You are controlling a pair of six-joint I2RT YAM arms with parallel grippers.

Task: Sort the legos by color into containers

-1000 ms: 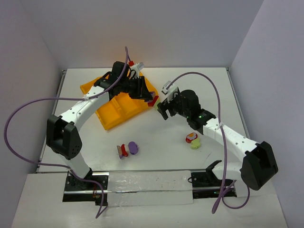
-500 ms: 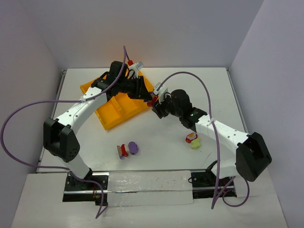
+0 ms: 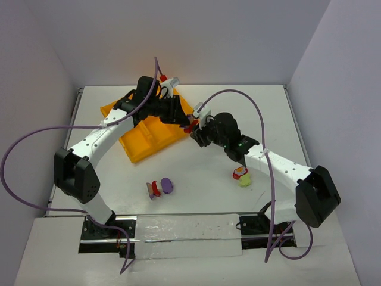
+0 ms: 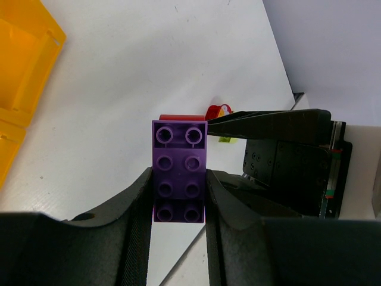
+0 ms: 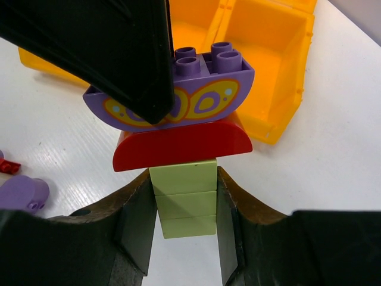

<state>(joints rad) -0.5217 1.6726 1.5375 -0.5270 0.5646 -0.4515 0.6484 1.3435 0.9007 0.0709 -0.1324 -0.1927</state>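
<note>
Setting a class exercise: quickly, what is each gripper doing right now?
Left gripper: closed on the purple brick.
Right gripper: closed on the yellow-green brick.

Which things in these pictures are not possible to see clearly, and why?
- Top view: the tray cells' contents, partly hidden by the left arm.
- Left wrist view: the yellow-green brick, hidden behind the purple brick.
- Right wrist view: a purple piece, cut off by the left edge.
- Top view: the front cluster, too small to count its bricks.

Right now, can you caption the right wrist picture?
Right gripper clamps green lego stacked under red lego and purple lego.
</note>
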